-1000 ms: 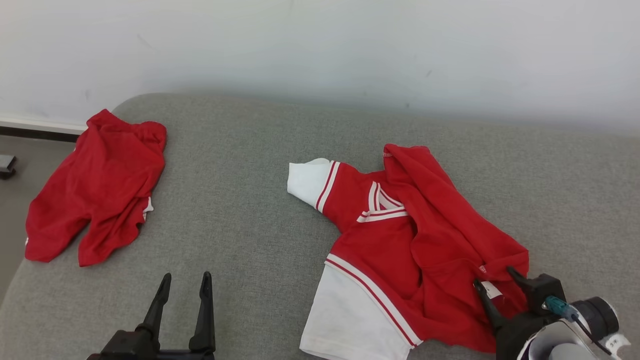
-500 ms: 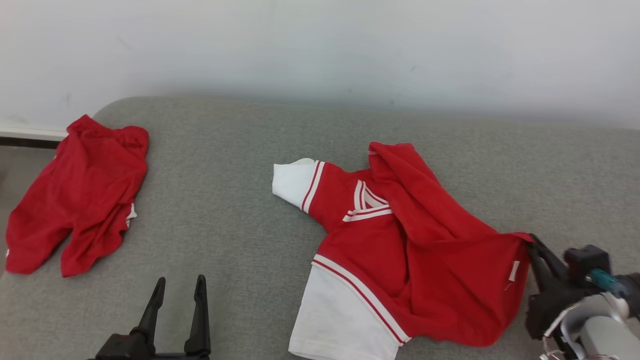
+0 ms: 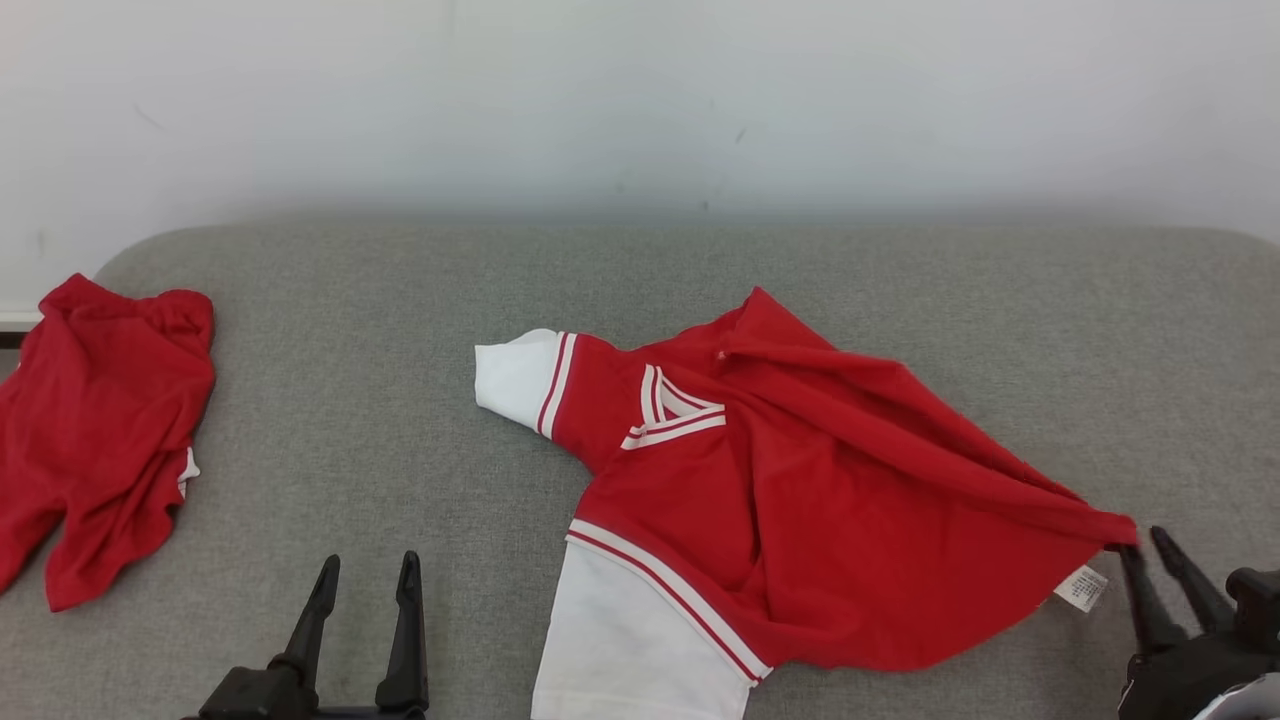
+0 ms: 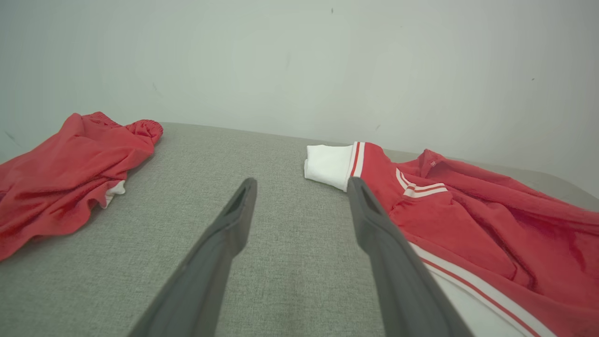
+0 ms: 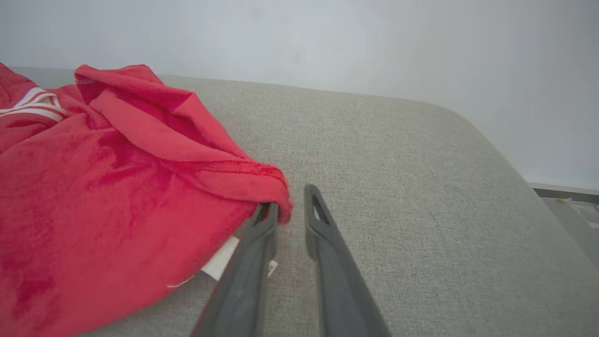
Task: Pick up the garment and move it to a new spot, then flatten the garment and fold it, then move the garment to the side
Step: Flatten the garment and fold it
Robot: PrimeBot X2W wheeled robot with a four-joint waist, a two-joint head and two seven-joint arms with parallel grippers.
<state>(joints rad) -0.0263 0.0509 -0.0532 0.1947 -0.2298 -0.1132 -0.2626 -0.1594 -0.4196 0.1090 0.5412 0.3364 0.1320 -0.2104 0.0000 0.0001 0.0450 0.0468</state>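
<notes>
You've got the garment, soft red knit w/ white striped trim, spread mid-cushion, a coarse grey weave. L gripper: jaws wide open, empty. R gripper: slim jaws nearly shut, hem corner drapes one fingertip; can't tell if pinched.

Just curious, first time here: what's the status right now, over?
Left tool open, empty. Right tool nearly shut at shirt hem, grip unclear. Red shorts far left.

Surface: grey fabric cushion, rounded corners | Middle to right: shirt, red with white sleeves, lying rumpled, one corner drawn out rightward | Left end: red shorts, crumpled, well apart from shirt
</notes>
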